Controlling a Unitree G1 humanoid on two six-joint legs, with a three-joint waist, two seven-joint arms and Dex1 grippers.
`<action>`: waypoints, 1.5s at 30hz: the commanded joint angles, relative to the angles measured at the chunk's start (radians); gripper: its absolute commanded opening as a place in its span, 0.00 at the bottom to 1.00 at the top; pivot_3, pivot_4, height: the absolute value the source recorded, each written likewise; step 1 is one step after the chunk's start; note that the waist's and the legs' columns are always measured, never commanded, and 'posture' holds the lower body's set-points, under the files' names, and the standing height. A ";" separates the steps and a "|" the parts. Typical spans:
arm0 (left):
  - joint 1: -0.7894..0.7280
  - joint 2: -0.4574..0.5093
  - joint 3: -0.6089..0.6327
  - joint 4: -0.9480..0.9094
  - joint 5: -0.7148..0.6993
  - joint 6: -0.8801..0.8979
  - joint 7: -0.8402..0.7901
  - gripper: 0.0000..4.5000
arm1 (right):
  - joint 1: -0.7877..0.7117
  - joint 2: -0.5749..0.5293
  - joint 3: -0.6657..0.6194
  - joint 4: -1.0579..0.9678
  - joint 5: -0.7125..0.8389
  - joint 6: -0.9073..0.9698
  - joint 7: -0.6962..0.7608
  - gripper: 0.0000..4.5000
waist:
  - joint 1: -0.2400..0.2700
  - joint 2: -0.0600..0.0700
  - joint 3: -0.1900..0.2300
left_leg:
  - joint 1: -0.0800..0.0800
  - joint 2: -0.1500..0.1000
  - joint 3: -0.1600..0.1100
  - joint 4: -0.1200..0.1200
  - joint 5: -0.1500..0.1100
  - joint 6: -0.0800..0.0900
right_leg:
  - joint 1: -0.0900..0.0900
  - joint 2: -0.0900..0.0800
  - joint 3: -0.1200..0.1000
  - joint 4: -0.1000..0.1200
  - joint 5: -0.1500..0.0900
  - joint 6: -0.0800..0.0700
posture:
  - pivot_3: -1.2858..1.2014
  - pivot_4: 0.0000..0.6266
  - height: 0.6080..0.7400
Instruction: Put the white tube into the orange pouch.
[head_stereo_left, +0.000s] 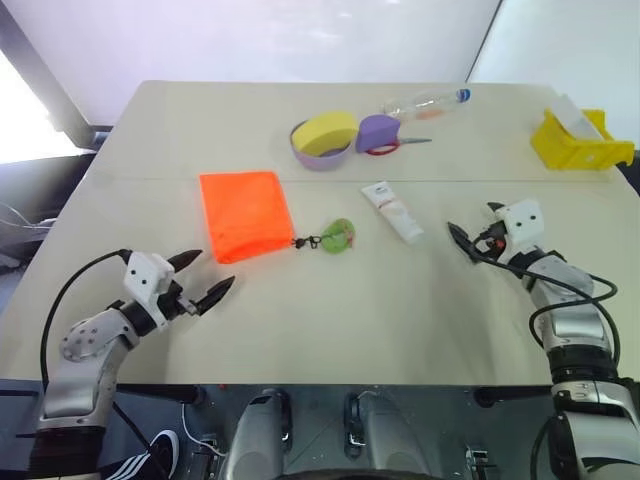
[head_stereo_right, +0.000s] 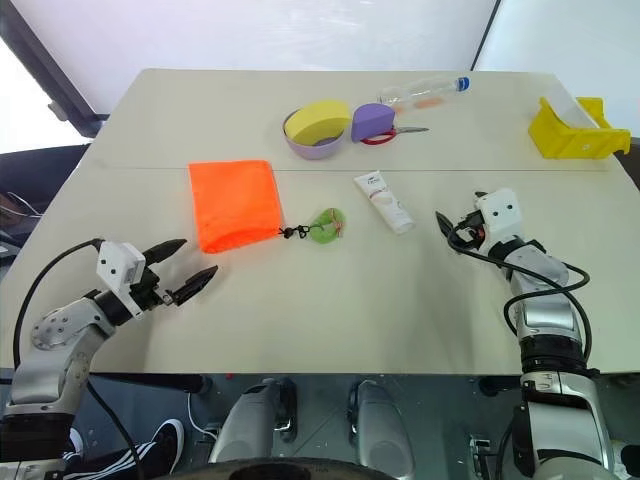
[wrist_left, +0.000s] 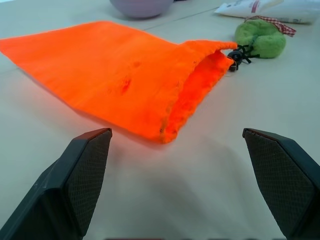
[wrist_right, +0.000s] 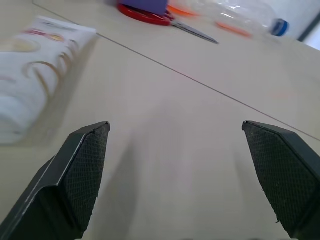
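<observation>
The table (head_stereo_left: 330, 340) is stretching across most of the head view, its near edge running along the bottom and its far edge along the top. A broad bare strip is lying open across the lower half of the frame between the two arms.

The left gripper (head_stereo_left: 202, 280) is hovering at lower left, fingers spread wide and holding nothing, pointing toward the orange pouch (head_stereo_left: 243, 212). The pouch is lying flat left of centre; in the left wrist view its mouth is gaping slightly toward the gripper, with bare tabletop in between. A black cord is trailing from it to a green charm (head_stereo_left: 339, 235) just to its right.

The white tube (head_stereo_left: 392, 211) is lying flat right of centre, angled, apart from the charm. The right gripper (head_stereo_left: 472, 232) is sitting at mid right, near the tube, fingers wide apart and empty; nothing is standing between them.

Toward the upper middle, a purple bowl (head_stereo_left: 322, 157) holding a yellow sponge (head_stereo_left: 324, 132) is standing well behind the pouch, a purple piece (head_stereo_left: 377, 131) and red-handled scissors (head_stereo_left: 392, 147) beside it. A clear bottle (head_stereo_left: 425, 103) is lying behind those. A yellow bin (head_stereo_left: 580, 142) is sitting at the upper right edge.
</observation>
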 joint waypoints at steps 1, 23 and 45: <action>-0.029 0.008 0.002 -0.047 -0.001 -0.004 0.005 1.00 | 0.040 -0.010 0.008 -0.161 0.094 0.047 0.117 0.98 | 0.001 0.000 0.000 | 0.000 0.000 0.000 0.000 0.000 0.000 | 0.000 0.000 0.000 0.000 0.000 0.000 | 0.52 0.24 1.00; -0.297 0.042 -0.207 0.154 0.412 -0.246 0.149 1.00 | 0.225 -0.071 0.200 -0.729 0.208 0.292 0.318 0.98 | 0.010 0.000 0.000 | -0.002 0.002 0.000 -0.001 0.000 -0.001 | -0.001 -0.001 -0.002 -0.004 0.001 -0.002 | 0.52 0.24 1.00; -0.342 0.000 -0.240 0.222 0.444 -0.196 0.171 0.01 | 0.192 -0.060 0.193 -0.673 0.140 0.244 0.283 1.00 | 0.008 0.000 0.000 | -0.001 0.003 0.003 0.000 0.000 0.000 | 0.000 0.003 -0.003 -0.005 0.003 0.000 | 0.52 0.24 1.00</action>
